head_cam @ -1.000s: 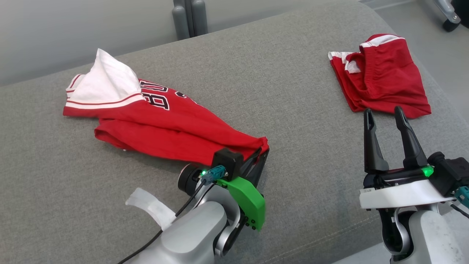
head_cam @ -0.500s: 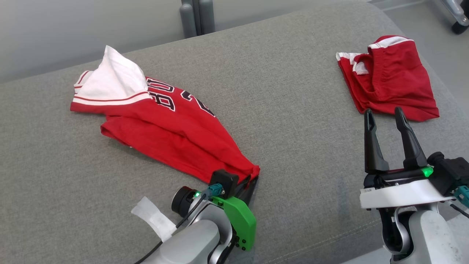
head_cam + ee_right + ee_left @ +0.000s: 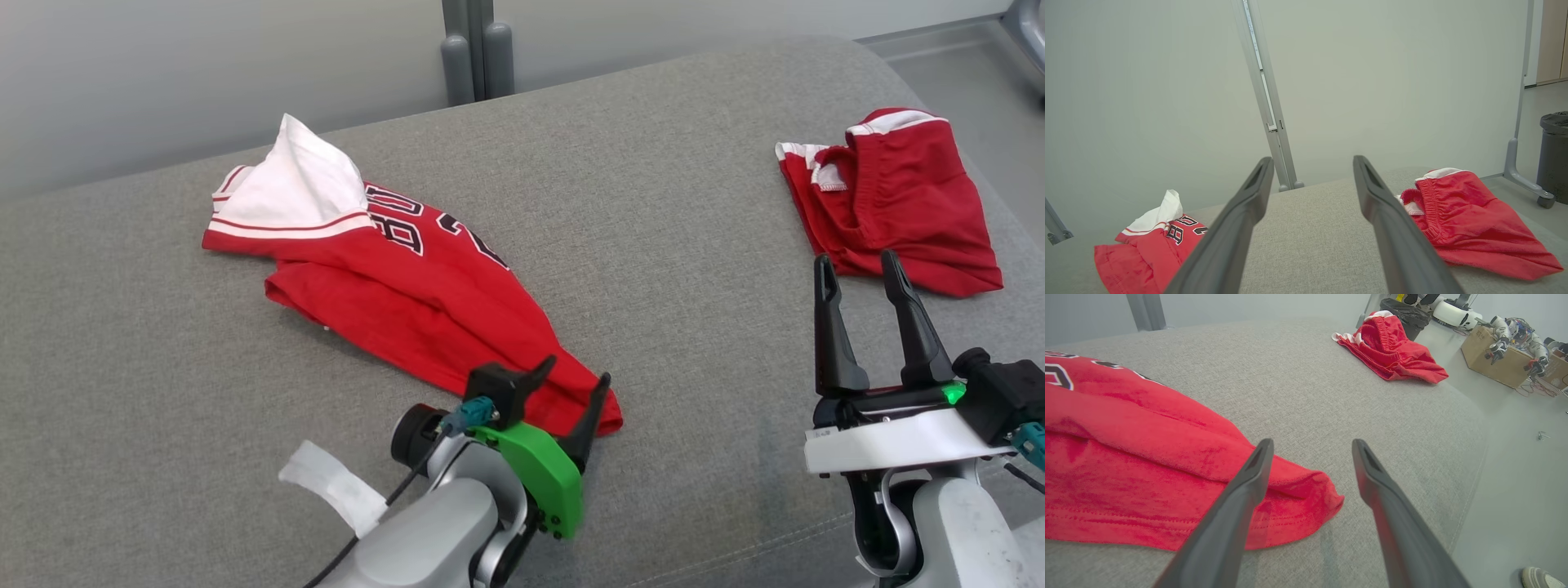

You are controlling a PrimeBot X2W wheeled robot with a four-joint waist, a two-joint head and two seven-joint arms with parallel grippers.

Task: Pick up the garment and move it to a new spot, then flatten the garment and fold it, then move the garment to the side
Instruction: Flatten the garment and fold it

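Up front, left gripper [image 3: 578, 369], jaws spread over the near corner of the red jersey with white panel and black lettering [image 3: 408, 286], cloth trailing far left across the grey fabric cushion [image 3: 653, 204], right gripper [image 3: 856, 260] parted and empty, red elastic-waist shorts [image 3: 898, 204] at far right corner.

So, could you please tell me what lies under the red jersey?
The red jersey lies on the grey cushion, which shows all around it. Anything beneath its folds is covered and cannot be seen.
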